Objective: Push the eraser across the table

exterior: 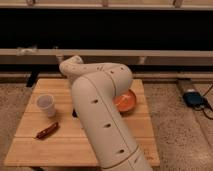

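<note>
A: Step?
B: Pushing the eraser. Gripper hidden behind arm [100, 115], approx. table [30, 150] centre; fingers closed, empty. Eraser [75, 114]: prob. the dark bit at cup's [46, 105] 4 o'clock.
A: Next?
B: Keep pushing eraser steadily.

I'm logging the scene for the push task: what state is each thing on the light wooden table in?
White paper cup: upright, mouth up.
Reddish-brown elongated object: lying flat on the light wooden table.
Orange round bowl: upright, partly hidden by the white robot arm.
Two-finger gripper: shut, hidden behind that arm.
Small black eraser: hidden, cannot tell.
</note>
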`<state>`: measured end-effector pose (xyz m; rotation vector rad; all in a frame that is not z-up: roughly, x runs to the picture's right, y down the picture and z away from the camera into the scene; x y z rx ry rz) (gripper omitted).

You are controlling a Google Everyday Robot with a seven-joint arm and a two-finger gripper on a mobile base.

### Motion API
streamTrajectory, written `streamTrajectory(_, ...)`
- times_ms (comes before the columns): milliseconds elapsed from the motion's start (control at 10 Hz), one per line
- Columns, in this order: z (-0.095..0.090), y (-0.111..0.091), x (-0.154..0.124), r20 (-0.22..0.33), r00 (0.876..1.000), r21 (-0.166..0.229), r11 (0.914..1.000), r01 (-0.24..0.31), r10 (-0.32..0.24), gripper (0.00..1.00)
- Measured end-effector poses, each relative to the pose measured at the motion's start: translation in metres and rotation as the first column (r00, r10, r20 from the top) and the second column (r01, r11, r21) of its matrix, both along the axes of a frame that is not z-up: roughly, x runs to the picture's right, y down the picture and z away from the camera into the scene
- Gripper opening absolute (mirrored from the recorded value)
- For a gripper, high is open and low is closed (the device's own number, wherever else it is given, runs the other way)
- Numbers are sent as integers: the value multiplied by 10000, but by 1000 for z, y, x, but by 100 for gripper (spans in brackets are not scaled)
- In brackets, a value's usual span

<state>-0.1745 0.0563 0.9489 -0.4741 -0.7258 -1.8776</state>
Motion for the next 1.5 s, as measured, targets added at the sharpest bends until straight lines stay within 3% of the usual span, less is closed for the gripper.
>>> streamTrajectory(700,-22,34,7,-226,9997,-805,9967,66,-84,0)
streamTrajectory(1500,-65,78,5,-301,9995,-1163,9931,-125,90,0)
